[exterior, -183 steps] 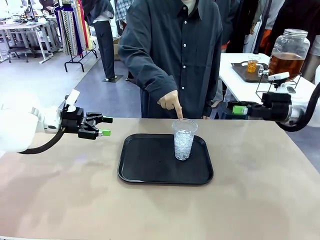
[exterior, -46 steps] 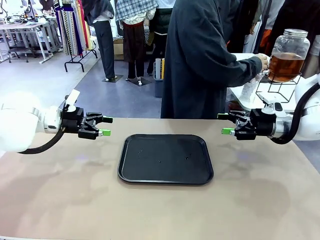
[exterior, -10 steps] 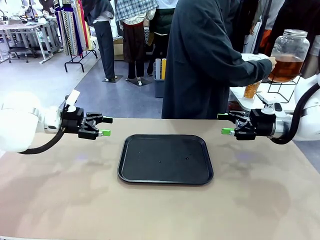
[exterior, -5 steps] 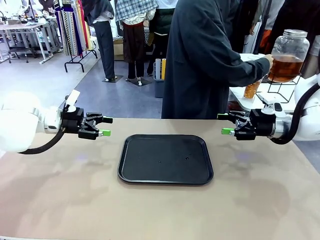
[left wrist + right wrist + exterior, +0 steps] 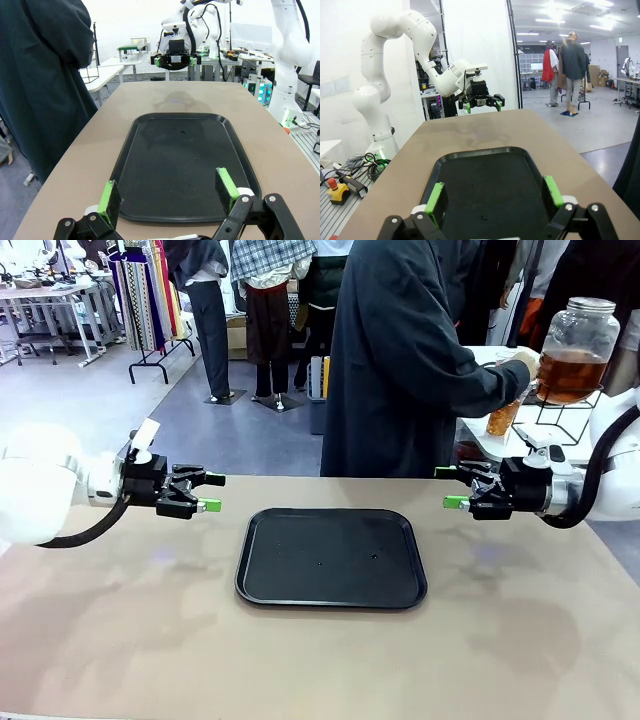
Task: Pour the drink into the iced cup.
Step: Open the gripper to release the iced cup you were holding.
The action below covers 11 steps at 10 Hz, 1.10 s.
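The drink (image 5: pixel 572 375), amber and clear, fills the lower part of a large glass jar (image 5: pixel 580 340) with a metal lid on a side table at the back right. A person in a dark coat (image 5: pixel 400 360) faces that table with a hand (image 5: pixel 522 361) at the jar. Below it is a clear cup (image 5: pixel 500 422) holding amber liquid; ice cannot be made out in it. My left gripper (image 5: pixel 207 492) hovers open left of the black tray (image 5: pixel 330 558). My right gripper (image 5: pixel 449 488) hovers open right of it. Nothing is between either pair of fingers.
The tray (image 5: pixel 182 160) lies just beyond my left gripper (image 5: pixel 168 192), with the right gripper (image 5: pixel 172 60) at the far end. From the right wrist, the tray (image 5: pixel 485 190) sits past my right gripper (image 5: pixel 492 197) and the left gripper (image 5: pixel 479 101) beyond. A wire stand (image 5: pixel 560 415) holds the jar.
The person's hand has moved from the cup on the tray to the jar. My right gripper has come down a little; my left arm and the tray have stayed still.
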Each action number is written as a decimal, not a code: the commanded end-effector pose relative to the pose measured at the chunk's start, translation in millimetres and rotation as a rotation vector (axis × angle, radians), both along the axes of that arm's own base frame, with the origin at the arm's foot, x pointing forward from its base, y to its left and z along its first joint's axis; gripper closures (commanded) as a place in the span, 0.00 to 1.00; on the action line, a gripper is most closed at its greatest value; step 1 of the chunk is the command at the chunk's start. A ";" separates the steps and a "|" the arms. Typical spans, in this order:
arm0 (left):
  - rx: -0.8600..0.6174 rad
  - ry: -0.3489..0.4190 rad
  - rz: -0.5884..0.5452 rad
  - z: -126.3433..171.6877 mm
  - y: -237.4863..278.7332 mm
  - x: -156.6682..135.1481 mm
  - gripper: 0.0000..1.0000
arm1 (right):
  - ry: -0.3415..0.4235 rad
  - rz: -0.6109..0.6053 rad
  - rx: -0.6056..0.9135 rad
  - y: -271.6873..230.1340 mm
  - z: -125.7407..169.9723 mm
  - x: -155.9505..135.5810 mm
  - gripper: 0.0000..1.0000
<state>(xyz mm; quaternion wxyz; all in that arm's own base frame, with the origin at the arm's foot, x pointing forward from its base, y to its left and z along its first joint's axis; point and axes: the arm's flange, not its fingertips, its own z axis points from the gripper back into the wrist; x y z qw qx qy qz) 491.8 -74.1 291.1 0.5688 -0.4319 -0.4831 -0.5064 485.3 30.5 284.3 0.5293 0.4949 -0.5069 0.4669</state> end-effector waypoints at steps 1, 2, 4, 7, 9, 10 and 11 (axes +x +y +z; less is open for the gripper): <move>0.004 0.009 0.004 2.0 -0.7 0.8 0.00 | -0.004 0.003 -0.001 2.0 6.1 0.2 0.00; 0.004 0.009 0.004 2.0 -0.7 0.8 0.00 | -0.004 0.003 -0.001 2.0 6.1 0.2 0.00; 0.004 0.009 0.004 2.0 -0.7 0.8 0.00 | -0.004 0.003 -0.001 2.0 6.1 0.2 0.00; 0.004 0.009 0.004 2.0 -0.7 0.8 0.00 | -0.004 0.003 -0.001 2.0 6.1 0.2 0.00; 0.004 0.009 0.004 2.0 -0.7 0.8 0.00 | -0.004 0.003 -0.001 2.0 6.1 0.2 0.00; 0.004 0.009 0.004 2.0 -0.7 0.8 0.00 | -0.004 0.003 -0.001 2.0 6.1 0.2 0.00; 0.004 0.009 0.004 2.0 -0.7 0.8 0.00 | -0.004 0.003 -0.001 2.0 6.1 0.2 0.00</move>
